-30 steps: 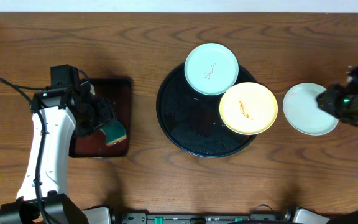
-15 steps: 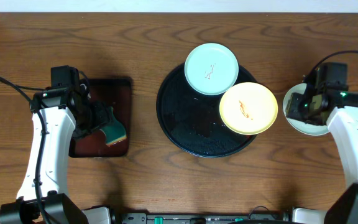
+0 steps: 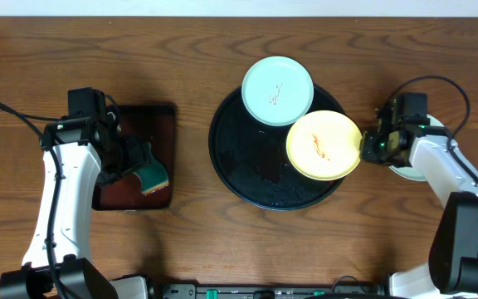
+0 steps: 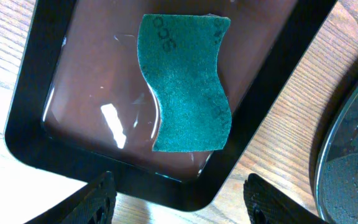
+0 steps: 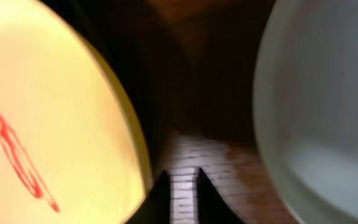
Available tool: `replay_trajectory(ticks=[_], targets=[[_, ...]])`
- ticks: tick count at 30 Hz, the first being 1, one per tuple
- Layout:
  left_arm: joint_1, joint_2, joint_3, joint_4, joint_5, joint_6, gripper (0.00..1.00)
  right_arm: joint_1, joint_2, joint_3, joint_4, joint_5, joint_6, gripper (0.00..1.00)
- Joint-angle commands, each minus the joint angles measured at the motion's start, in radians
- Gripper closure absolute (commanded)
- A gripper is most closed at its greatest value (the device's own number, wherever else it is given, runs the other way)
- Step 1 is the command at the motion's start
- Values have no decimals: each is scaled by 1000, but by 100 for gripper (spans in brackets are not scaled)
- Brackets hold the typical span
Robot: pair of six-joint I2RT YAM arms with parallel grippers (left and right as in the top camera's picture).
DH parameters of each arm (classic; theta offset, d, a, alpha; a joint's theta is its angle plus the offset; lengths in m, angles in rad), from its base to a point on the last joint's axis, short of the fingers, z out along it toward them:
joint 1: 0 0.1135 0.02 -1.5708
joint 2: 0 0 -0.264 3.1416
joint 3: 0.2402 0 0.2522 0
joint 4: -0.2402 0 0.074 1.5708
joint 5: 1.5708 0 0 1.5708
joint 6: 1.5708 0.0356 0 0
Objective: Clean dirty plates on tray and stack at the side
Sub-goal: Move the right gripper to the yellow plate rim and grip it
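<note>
Midway along the counter sits the round black tray (image 3: pixel 247 170), glossy, speckled with droplets, with a raised rim. One mint-blue plate (image 3: pixel 277 90) lies across its far rim, partly overhanging toward the counter's far edge, with a small brown mark in its centre. The yellow plate (image 3: pixel 324 145) lies on the tray's right side and juts past the rim. It is smooth and shallow and carries a red-orange squiggle. The two plates' rims meet or overlap. A third pale plate (image 3: pixel 407 173) rests on bare wood-grain toward the right edge, mostly covered by the right arm.

The right gripper (image 3: pixel 373 148) points at the yellow plate's right rim, in the narrow strip of wood between that plate and the pale one. From the wrist its dark fingers (image 5: pixel 163 196) stand nearly together, with a thin slit between them, clasping nothing.

Toward the left edge, a small rectangular tray (image 4: pixel 27 118) with rounded corners, a black rim and a shiny red-brown floor holds a wavy-sided green scouring sponge (image 4: pixel 185 87) with a coarse, fibrous face. The left gripper (image 4: pixel 182 202) hovers over it, spread wide and empty. Open wood separates the two trays and runs along the near edge.
</note>
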Motion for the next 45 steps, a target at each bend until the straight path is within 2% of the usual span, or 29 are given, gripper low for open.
replay_trajectory(ticks=[1,5,11,25,30,37,41,45], targets=[[0,-1,-8,-6,-20,9,33,10,-2,3,-1,-11,-4,93],[0,-1,-8,-6,-19,10,33,10,-27,19,-34,-7,-6,75],[-1,-1,-8,-7,-19,9,33,10,-114,24,-39,-7,-45,65],[0,-1,-8,-10,-19,10,33,63,0,0,32,-79,-48,73],[0,-1,-8,-11,-19,9,33,62,0,1,28,-79,-48,99],[0,-1,-8,-14,-19,10,33,85,-86,12,-29,-102,-25,99],[0,-1,-8,-14,-19,10,33,153,-164,13,-51,-113,-23,99],[0,-1,-8,-14,-19,10,33,257,-171,11,-55,-99,91,99]])
